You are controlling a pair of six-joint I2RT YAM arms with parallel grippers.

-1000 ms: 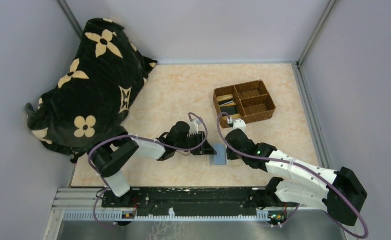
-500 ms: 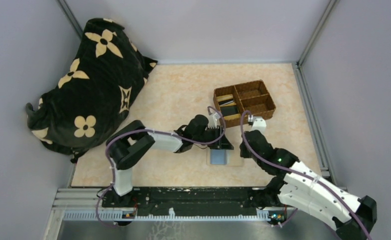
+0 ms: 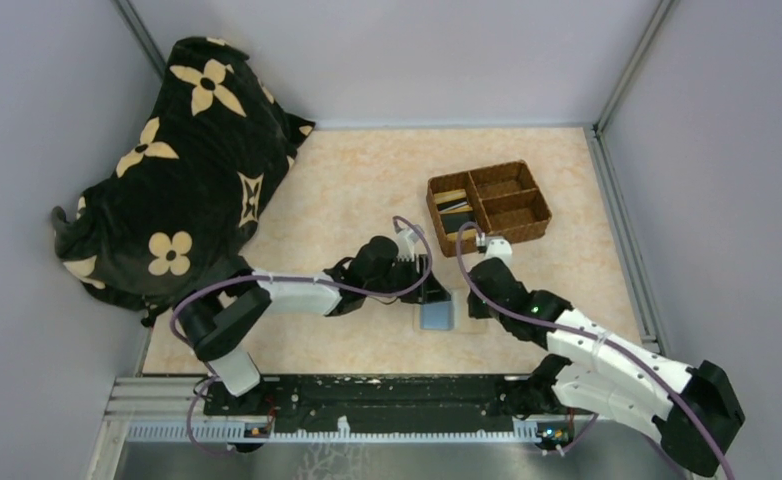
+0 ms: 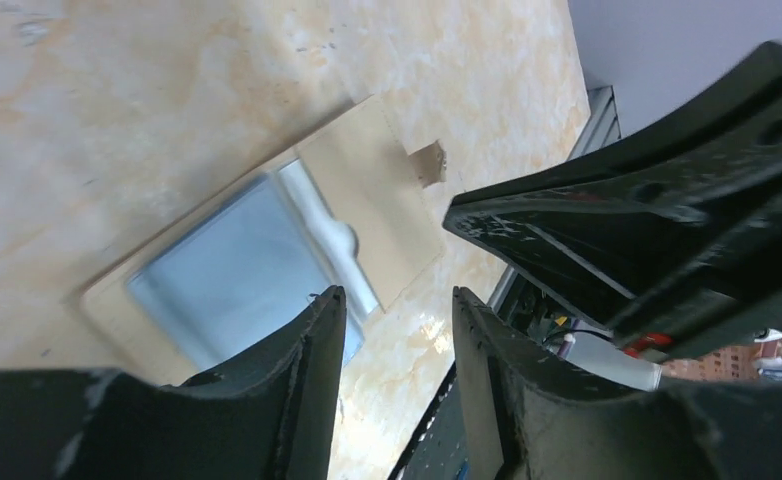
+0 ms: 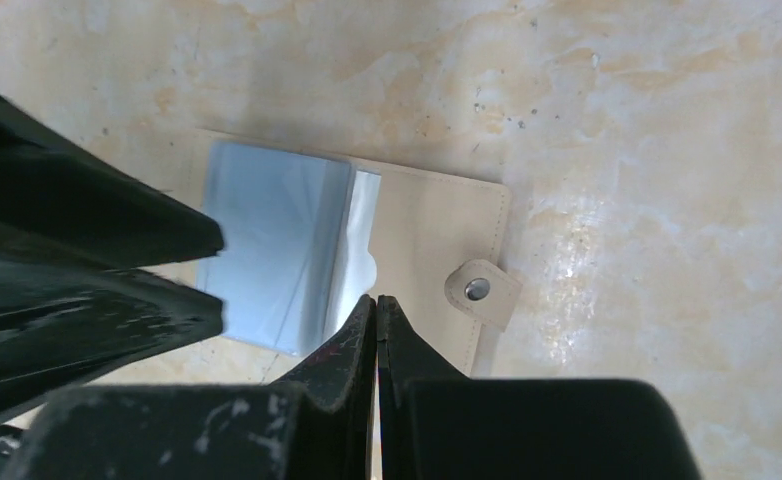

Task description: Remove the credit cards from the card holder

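Note:
The card holder (image 3: 435,316) lies open and flat on the table, cream outside with a pale blue-grey pocket (image 5: 267,240) and a snap tab (image 5: 479,290). I cannot tell whether a card sits in that pocket. Flat tan and dark credit cards (image 3: 454,209) lie in the woven tray's left compartment. My left gripper (image 4: 397,300) hovers open over the holder's back edge, with nothing between its fingers. My right gripper (image 5: 377,298) is shut and empty, its tips over the holder's cream flap (image 5: 417,240) beside the pocket's notch. In the top view the two grippers flank the holder, left (image 3: 432,290) and right (image 3: 475,300).
A brown woven tray (image 3: 527,225) with several compartments stands just behind the grippers. A black cloth bag with cream flowers (image 3: 177,160) fills the back left corner. Grey walls enclose the table; a metal rail (image 3: 367,395) runs along the near edge.
The left gripper swung out toward the tray, came back over the holder, and its jaws stand wider. The right arm swung right, then returned beside the holder, still shut.

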